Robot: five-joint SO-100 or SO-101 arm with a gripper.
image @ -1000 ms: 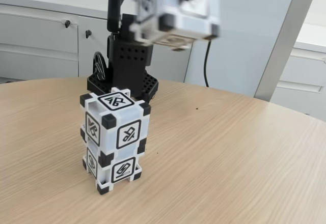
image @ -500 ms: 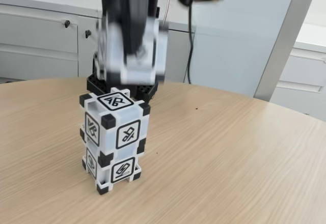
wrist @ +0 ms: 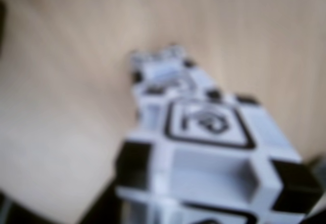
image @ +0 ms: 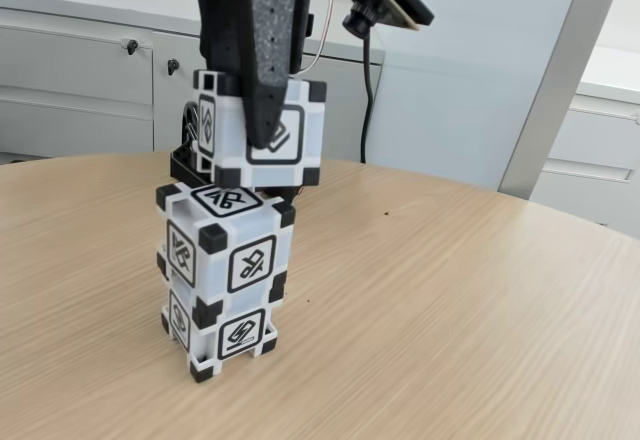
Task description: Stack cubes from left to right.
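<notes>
Two white cubes with black corners form a stack on the wooden table in the fixed view: the lower cube [image: 225, 328] and the upper cube [image: 228, 243]. A third cube [image: 300, 130] hangs just above the stack, slightly right of and behind its top face, with a small gap. My black gripper [image: 262, 138] comes down from above and is shut on this third cube, one finger across its front face. The wrist view is blurred: the held cube [wrist: 209, 178] fills the lower right, and the stack [wrist: 160, 71] shows beyond it.
The arm's black base [image: 240, 165] stands right behind the stack. The round wooden table [image: 450, 310] stretches to the right and front. Grey cabinets [image: 80, 80] and a white wall panel [image: 470, 70] lie behind the table.
The gripper has swung the held cube from the upper right, down and left, until it hangs just above the stack. The two stacked cubes have not moved.
</notes>
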